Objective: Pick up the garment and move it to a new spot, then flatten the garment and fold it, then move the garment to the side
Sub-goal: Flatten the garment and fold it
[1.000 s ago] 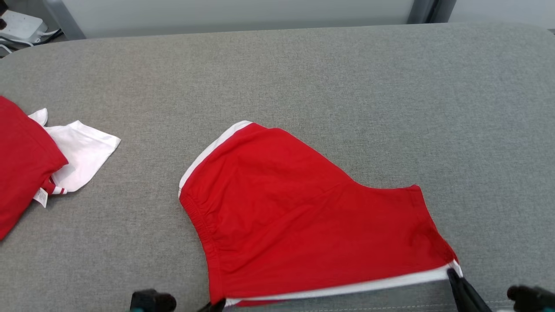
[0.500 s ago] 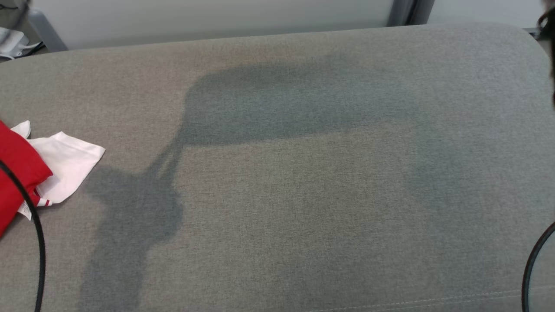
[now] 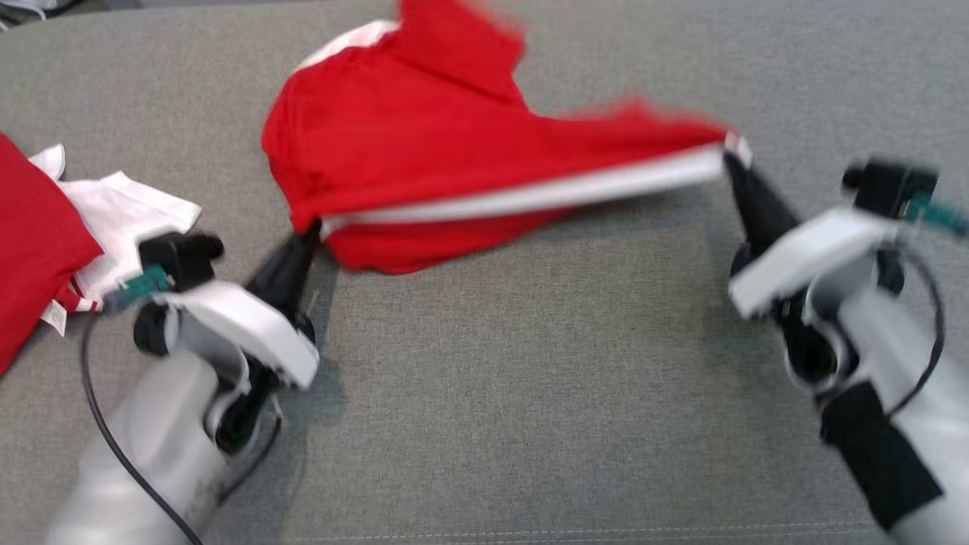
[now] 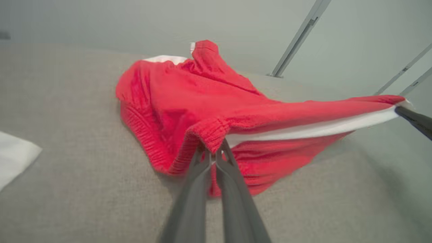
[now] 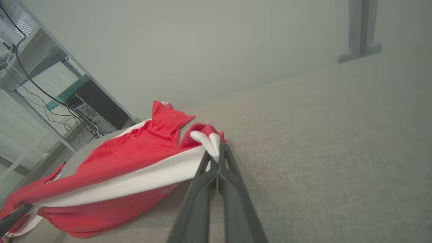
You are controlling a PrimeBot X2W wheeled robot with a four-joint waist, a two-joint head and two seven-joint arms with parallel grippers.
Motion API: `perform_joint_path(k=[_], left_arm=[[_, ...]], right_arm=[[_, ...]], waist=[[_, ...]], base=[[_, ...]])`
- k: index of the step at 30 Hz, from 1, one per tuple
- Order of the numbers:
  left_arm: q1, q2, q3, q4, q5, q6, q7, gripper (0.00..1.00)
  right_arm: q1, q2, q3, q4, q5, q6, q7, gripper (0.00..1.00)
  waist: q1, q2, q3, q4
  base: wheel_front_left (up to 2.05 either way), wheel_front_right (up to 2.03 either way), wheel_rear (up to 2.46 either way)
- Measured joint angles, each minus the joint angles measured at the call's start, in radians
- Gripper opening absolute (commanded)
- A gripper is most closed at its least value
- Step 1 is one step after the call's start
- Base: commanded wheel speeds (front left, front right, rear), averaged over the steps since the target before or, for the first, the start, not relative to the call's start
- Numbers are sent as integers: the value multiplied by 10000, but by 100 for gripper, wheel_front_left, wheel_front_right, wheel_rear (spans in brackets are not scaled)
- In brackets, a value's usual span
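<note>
You are pinching the red garment (image 3: 454, 144) tight with your left gripper (image 3: 310, 231) and right gripper (image 3: 730, 159), stretching its white edge between them, so I think flattening, folding and moving aside are waiting.

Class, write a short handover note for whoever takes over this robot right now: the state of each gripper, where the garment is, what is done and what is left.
Grippers: the left gripper is shut on the red garment at its ribbed waistband corner. The right gripper is shut on the opposite corner, at the white trim.
Things: the garment hangs stretched between the two fingers' grips, near edge lifted, far part seemingly touching the grey surface. A pile of other clothes lies at the robot's left.
Done: garment picked up.
Left: lay it at the new spot, flatten, fold, move it aside.
</note>
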Motion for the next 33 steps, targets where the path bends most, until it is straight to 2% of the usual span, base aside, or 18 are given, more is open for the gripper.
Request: perform_joint_path(k=[7, 10, 17, 25, 33], left_arm=[[1546, -347, -311, 46, 73, 71, -489, 0], [2252, -245, -382, -485, 173, 397, -502, 0], [4247, 476, -623, -2663, 320, 1618, -115, 0], [6296, 1563, -652, -5212, -73, 2824, 765, 0], [7272, 2117, -594, -6470, -410, 3415, 1202, 0]], right_arm=[[2305, -318, 157, -506, 1066, 0, -650, 0], [2941, -508, 35, -976, 1058, 2, -790, 0], [5273, -535, -853, -2086, 658, 8, -826, 0], [7996, 370, -2334, -3459, -401, 19, -819, 0], [9329, 1220, -3716, -4778, -1649, 21, 222, 0]], waist=[[0, 0, 227, 143], [0, 1, 29, 103], [0, 0, -597, -75], [0, 0, -1053, -556], [0, 1, -1477, -790]], base=[[0, 0, 0], [0, 0, 0], [0, 0, 0], [0, 0, 0], [0, 0, 0]])
